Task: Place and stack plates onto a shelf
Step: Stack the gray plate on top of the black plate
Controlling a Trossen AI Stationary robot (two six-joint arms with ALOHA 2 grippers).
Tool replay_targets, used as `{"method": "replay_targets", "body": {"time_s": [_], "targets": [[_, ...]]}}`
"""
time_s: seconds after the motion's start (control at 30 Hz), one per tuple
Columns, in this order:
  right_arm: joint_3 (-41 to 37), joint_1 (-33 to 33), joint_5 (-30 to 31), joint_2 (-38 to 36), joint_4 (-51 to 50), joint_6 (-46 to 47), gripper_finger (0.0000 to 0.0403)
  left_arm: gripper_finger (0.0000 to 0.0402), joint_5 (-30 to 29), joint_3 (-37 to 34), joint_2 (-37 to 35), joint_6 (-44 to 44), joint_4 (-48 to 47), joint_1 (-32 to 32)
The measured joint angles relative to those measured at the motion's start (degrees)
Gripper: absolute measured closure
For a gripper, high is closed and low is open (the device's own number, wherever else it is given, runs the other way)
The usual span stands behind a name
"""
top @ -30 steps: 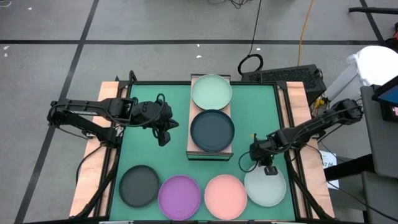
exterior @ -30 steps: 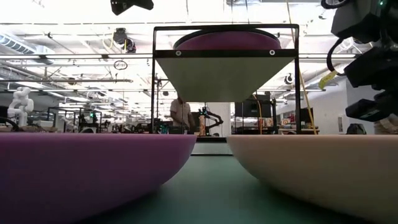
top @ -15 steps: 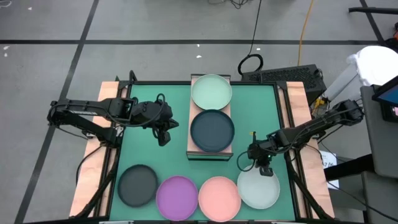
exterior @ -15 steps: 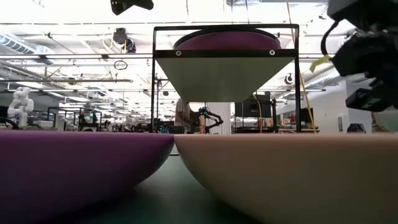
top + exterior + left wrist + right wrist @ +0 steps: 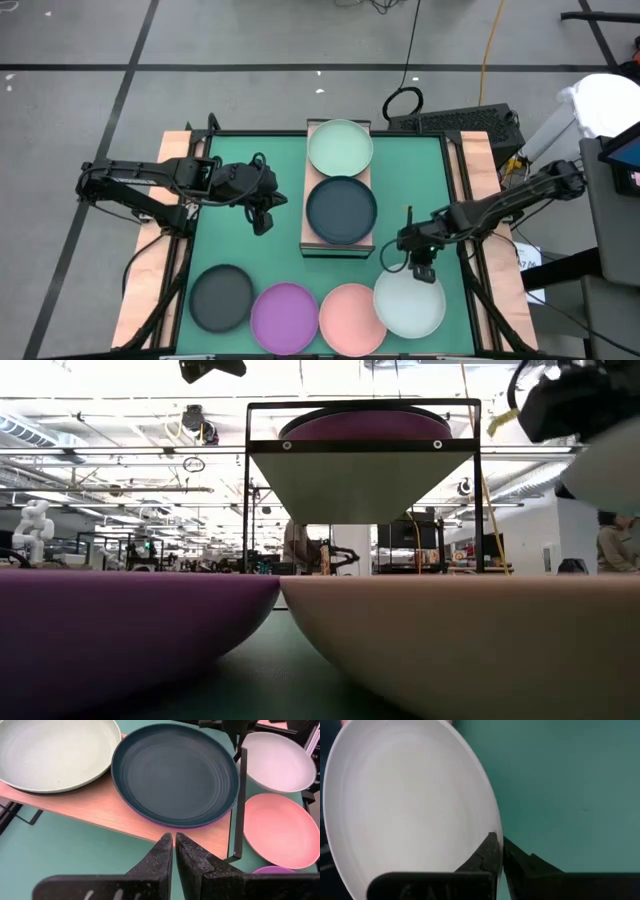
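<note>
The whitish-blue plate [image 5: 410, 303] hangs tilted at the mat's near right, overlapping the pink plate [image 5: 352, 318]. My right gripper [image 5: 422, 268] is shut on its rim. The purple plate [image 5: 288, 317] and a dark grey plate [image 5: 223, 298] lie flat along the near edge. The wooden shelf [image 5: 305, 215] carries a pale green plate [image 5: 340, 146] and a dark plate [image 5: 341, 208], which rests on a purple one [image 5: 165, 822]. My left gripper [image 5: 262, 215] hovers shut and holds nothing, left of the shelf. My right gripper pinches the whitish-blue plate's far rim [image 5: 492, 827] between its two fingers, one on the inner face and one on the underside. The fingers slant down from the table's far right. The plate hangs tilted, raised above the pink plate [image 5: 610, 470].
In the low view the shelf is a raised platform on a black frame [image 5: 246, 500]. Wooden boards [image 5: 150, 260] flank the green mat [image 5: 260, 260]. A person [image 5: 612, 545] stands far behind the table.
My right gripper has risen, rolled and gone a little toward the table's left, lifting the whitish-blue plate off the mat and tilting it over the pink plate's right edge. The pink plate has slid left, up to the purple plate.
</note>
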Motion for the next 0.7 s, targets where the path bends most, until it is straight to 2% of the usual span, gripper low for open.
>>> {"method": "replay_targets", "body": {"time_s": [0.7], "targets": [[12.38,0.0,-0.03,-2.49,-0.3,10.72,0.0403,0.0376,-1.44,0.03,0.0,-0.02,-1.46,0.02]]}}
